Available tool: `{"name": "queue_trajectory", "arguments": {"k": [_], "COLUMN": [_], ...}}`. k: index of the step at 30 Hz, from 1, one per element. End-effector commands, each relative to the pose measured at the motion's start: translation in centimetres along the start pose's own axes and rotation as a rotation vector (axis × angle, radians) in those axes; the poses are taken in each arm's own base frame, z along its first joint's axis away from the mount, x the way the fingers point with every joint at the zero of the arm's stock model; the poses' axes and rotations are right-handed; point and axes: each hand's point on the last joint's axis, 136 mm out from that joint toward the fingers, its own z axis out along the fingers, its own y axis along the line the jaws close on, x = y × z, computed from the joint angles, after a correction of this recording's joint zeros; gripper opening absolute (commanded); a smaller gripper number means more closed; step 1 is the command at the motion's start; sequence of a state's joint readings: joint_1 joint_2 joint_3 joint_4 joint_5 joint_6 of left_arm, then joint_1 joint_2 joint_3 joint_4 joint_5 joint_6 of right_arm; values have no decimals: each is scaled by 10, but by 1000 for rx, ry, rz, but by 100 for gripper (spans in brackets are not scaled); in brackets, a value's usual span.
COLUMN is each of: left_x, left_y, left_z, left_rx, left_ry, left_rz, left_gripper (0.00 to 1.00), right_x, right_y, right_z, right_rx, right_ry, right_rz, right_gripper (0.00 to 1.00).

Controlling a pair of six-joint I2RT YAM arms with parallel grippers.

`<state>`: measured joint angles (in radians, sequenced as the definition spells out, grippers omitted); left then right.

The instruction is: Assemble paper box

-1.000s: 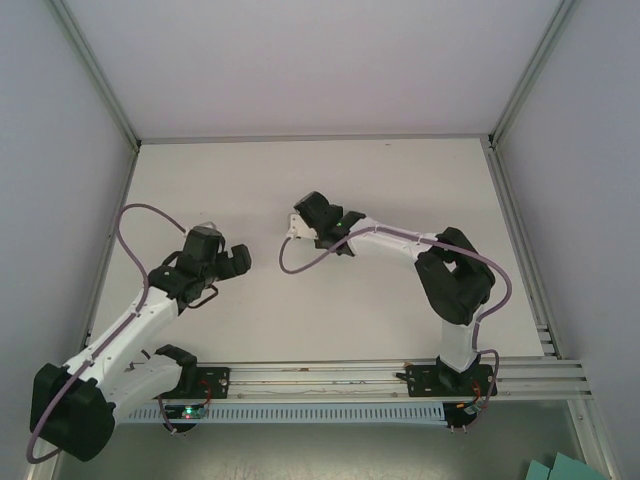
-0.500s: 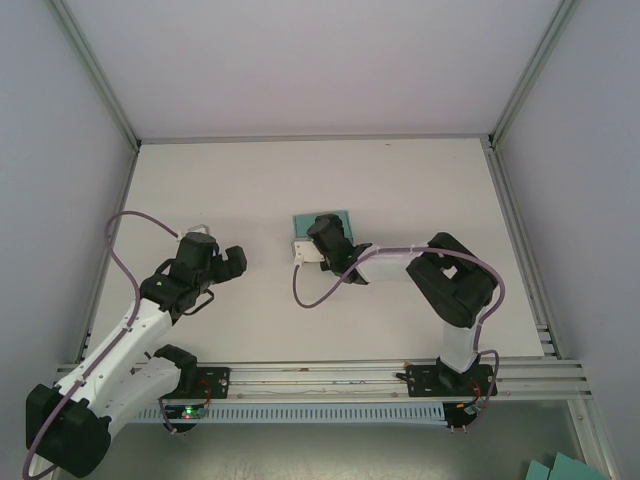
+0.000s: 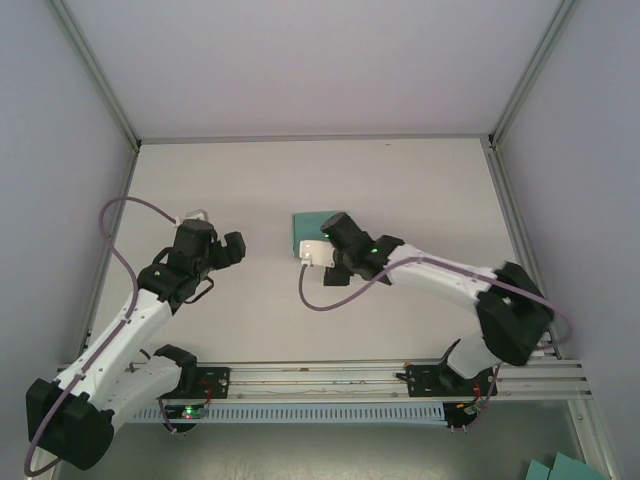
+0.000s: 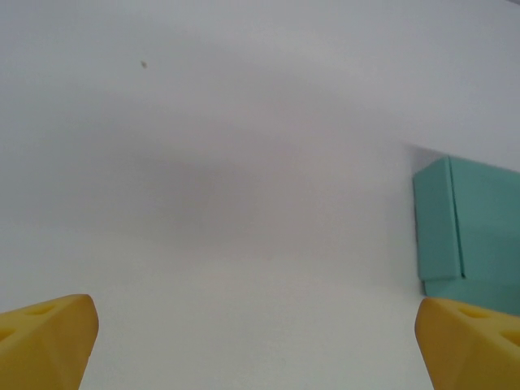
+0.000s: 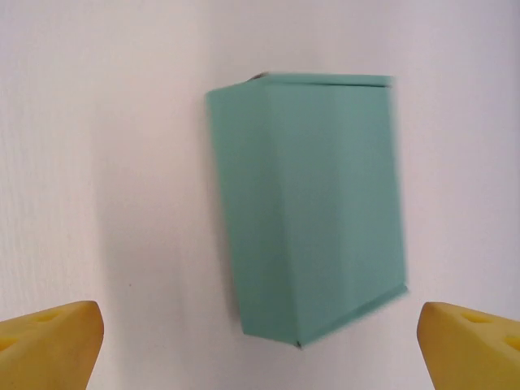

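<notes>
Table [image 3: 420, 190] white, walls [image 3: 300, 60] grey | paper box [image 3: 310, 225] lying free | both jaws wide, empty

The paper box [image 3: 312, 226] was seen folded up into a small, closed rectangular block of thin teal-green card. It was laid flat on the white table [image 3: 420, 190], near the middle (slightly left of centre from above). One flap edge was left standing slightly proud at a corner.

Bright, soft shadows, paper box [image 5: 313, 203] slightly blurred
</notes>
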<state>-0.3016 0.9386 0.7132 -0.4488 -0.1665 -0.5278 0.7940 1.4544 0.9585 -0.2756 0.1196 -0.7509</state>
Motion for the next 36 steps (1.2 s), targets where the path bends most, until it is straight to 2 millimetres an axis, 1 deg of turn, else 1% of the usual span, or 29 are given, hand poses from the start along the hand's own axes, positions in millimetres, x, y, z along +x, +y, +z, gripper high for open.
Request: {"name": "queue_trajectory", "arguments": {"k": [1, 2, 4, 5, 6, 7, 9, 10, 12, 13, 14, 15, 16, 17, 18, 19, 20, 21, 22, 23, 24, 26, 27, 36], "left_x": [-43, -53, -67, -72, -74, -75, -72, -67, -57, -55, -57, -57, -57, -49, -54, -40, -41, -47, -46, -42, -44, -46, -44, -46], "left_y": [16, 26, 45, 56, 64, 71, 82, 86, 86, 83, 81, 75, 76, 80, 74, 75, 82, 77, 75, 80, 81, 78, 79, 78], "left_z": [6, 10, 20, 27, 35, 41, 59, 69, 86, 94, 97, 99, 105, 117, 120, 122, 120, 119, 121, 122, 123, 123, 124, 123], "left_rx": [-104, -159, -233, -250, -255, -265, -271, -262, -215, -178, -161, -127, -111, -86, -58, -43, -74, -59, -42, -63, -78, -79, -82, -79], "left_ry": [-135, -175, -255, -296, -327, -350, -371, -365, -372, -406, -417, -407, -434, -417, -500, -435, -399, -451, -470, -423, -402, -443, -419, -424], "left_rz": [77, 96, 114, 118, 124, 142, 182, 201, 196, 194, 197, 223, 222, 206, 241, 236, 203, 222, 235, 217, 212, 230, 227, 229], "left_gripper": [100, 100, 100, 100, 100, 100, 100, 99, 100, 100, 100, 100, 100, 100, 100, 100, 100, 100, 100, 100, 100, 100, 100, 100], "right_x": [20, 37, 76, 104, 126, 144, 177, 190, 204, 211, 215, 218, 225, 236, 249, 253, 257, 260, 259, 257, 255, 256, 258, 257], "right_y": [-43, -64, -94, -107, -114, -117, -119, -119, -117, -114, -115, -115, -114, -117, -116, -126, -130, -126, -126, -127, -128, -128, -127, -127], "right_z": [-31, -41, -56, -63, -68, -71, -73, -72, -68, -65, -64, -61, -55, -50, -43, -42, -39, -36, -36, -39, -41, -39, -37, -37], "right_rx": [144, 222, 348, 426, 479, 516, 618, 665, 718, 752, 785, 812, 839, 865, 861, 855, 806, 769, 784, 806, 819, 795, 786, 788], "right_ry": [-94, -117, -150, -162, -180, -193, -199, -198, -222, -246, -285, -315, -319, -311, -302, -340, -317, -270, -287, -322, -345, -311, -294, -299], "right_rz": [387, 525, 739, 864, 947, 992, 1043, 1051, 1052, 1053, 1059, 1050, 1049, 1086, 1135, 1160, 1200, 1221, 1206, 1181, 1174, 1189, 1199, 1195], "right_gripper": [98, 98, 98, 98, 98, 98, 98, 98, 98, 98, 98, 98, 98, 98, 98, 98, 98, 99, 98, 98, 98, 98, 98, 98]}}
